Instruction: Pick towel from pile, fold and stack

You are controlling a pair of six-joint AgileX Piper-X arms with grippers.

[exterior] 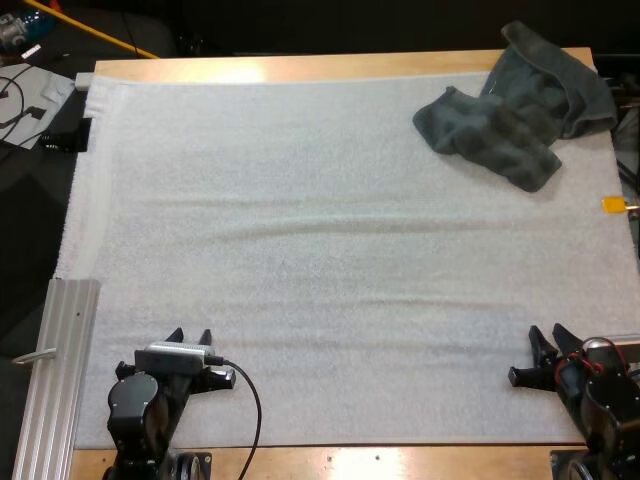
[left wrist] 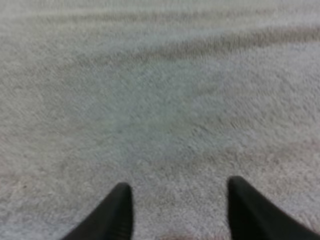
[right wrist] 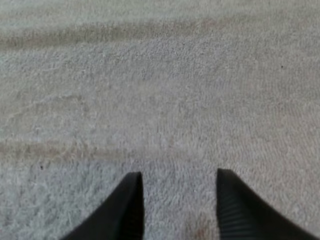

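Surface: wooden bench [exterior: 300, 68], covered almost edge to edge by one white mat [exterior: 330, 260] with shallow ripples running across it. One ribbed metal rail [exterior: 55, 380] lies along the near left edge of the mat. Dark room space lies beyond the far side.

Towels [exterior: 515, 115]: one crumpled dark grey-green heap at the far right corner of the mat. It seems to be two lumps, a front one and a looser one behind it reaching the bench's far edge; the exact count cannot be told. The heap's long axis runs roughly left to right, and the front lump slants toward the near right.

Hands: two. The left hand [exterior: 190, 337] is at the near left of the mat, fingers spread apart and holding nothing. The right hand [exterior: 550, 340] is at the near right, likewise parted and empty. Both are well apart from the heap.
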